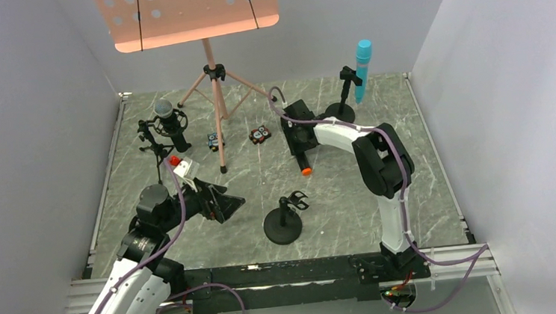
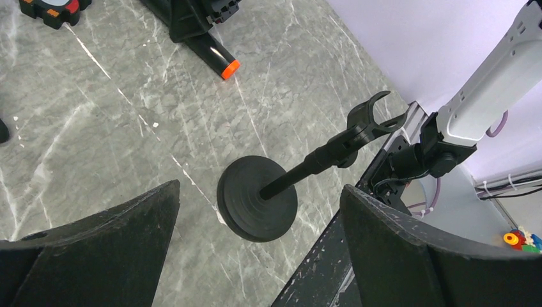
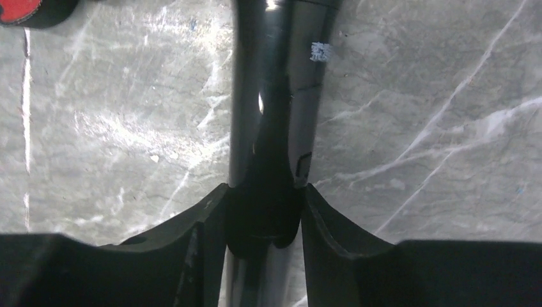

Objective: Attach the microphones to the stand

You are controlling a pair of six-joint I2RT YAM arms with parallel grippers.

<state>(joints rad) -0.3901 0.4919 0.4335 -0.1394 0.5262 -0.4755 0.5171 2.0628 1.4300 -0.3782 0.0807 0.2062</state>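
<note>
The turquoise microphone [image 1: 364, 64] stands clipped in the back right stand [image 1: 344, 99]. The black microphone with the silver mesh head [image 1: 166, 115] sits in the back left stand [image 1: 155, 140]. The black microphone with the orange end [image 1: 304, 162] lies low on the table at mid right, also in the left wrist view [image 2: 216, 56]. My right gripper [image 1: 298, 142] is shut on its black body [image 3: 276, 115], fingers on both sides [image 3: 265, 214]. An empty black stand [image 1: 283, 222] with an open clip [image 2: 371, 118] stands front centre. My left gripper [image 1: 226, 204] is open and empty, left of this stand [image 2: 259, 192].
A pink music stand [image 1: 214, 79] with a perforated tray [image 1: 185, 10] stands at the back centre, its tripod legs spread on the table. Two small tiles, one mostly blue and one mostly red, lie near its feet. White walls close three sides.
</note>
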